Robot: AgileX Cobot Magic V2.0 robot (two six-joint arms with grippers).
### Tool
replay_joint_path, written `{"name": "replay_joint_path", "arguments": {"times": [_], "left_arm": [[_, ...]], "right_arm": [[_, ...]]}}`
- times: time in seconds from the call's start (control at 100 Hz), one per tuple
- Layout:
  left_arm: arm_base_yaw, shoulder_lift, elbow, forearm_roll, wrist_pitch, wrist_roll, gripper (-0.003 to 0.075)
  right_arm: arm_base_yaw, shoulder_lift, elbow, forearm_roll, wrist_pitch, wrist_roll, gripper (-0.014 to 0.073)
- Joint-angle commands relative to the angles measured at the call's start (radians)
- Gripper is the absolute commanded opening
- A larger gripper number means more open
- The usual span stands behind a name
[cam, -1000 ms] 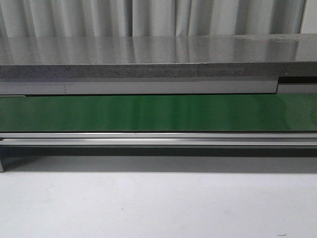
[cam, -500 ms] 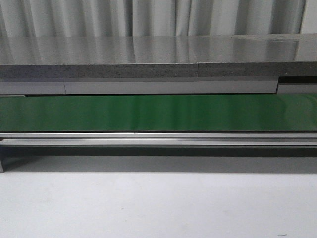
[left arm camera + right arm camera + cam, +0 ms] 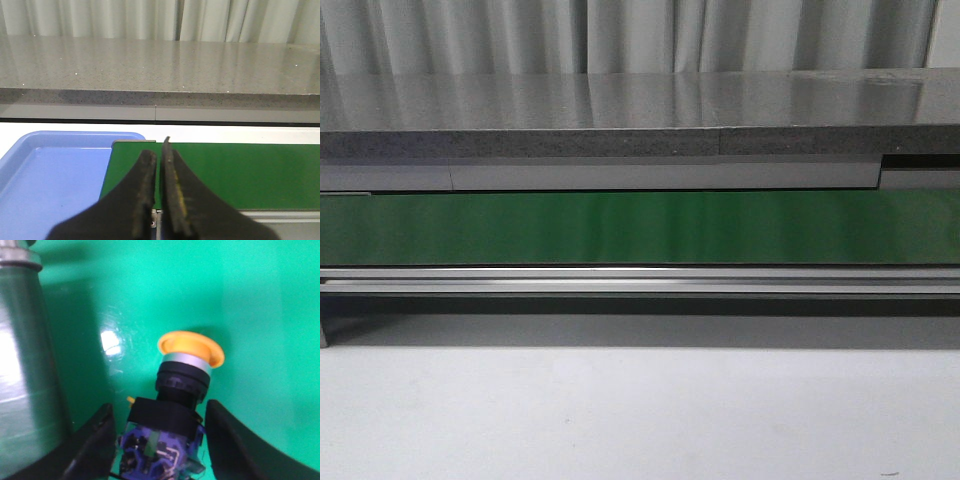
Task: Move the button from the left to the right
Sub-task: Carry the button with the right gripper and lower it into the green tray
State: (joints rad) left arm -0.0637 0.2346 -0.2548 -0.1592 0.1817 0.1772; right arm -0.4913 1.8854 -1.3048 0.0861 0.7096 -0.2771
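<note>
The button (image 3: 182, 385) lies on its side on the green belt (image 3: 250, 300) in the right wrist view: yellow-orange mushroom head pointing away from the wrist, black body, bluish contact block nearest the camera. My right gripper (image 3: 160, 410) is open and straddles its body and contact block, one finger on each side, with a visible gap on one side. My left gripper (image 3: 158, 150) is shut with nothing between its fingers, above the end of the green belt (image 3: 240, 175). Neither gripper nor the button shows in the front view.
A blue tray (image 3: 75, 136) sits beside the belt's end under my left gripper. A shiny metal cylinder (image 3: 25, 365) stands close to one right finger. The front view shows the green belt (image 3: 640, 228), its metal rail (image 3: 640, 280) and a grey counter (image 3: 620, 110) behind.
</note>
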Motion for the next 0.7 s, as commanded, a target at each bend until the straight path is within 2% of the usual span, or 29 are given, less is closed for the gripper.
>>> {"name": "replay_joint_path", "arguments": {"times": [0.0, 0.15, 0.37, 0.69], "left_arm": [[-0.009, 0.009, -0.027, -0.011, -0.084, -0.003, 0.0005], [-0.009, 0.009, -0.027, -0.011, -0.084, -0.003, 0.0005], [-0.009, 0.009, -0.027, -0.011, -0.084, -0.003, 0.0005], [-0.009, 0.009, -0.027, -0.011, -0.084, -0.003, 0.0005]], "right_arm": [[-0.006, -0.049, -0.032, -0.005, -0.023, -0.012, 0.0374], [-0.006, -0.049, -0.032, -0.005, -0.021, -0.012, 0.0388], [-0.006, -0.049, -0.032, -0.005, -0.019, -0.012, 0.0535], [-0.001, -0.085, -0.033, 0.015, -0.036, -0.011, 0.0526]]}}
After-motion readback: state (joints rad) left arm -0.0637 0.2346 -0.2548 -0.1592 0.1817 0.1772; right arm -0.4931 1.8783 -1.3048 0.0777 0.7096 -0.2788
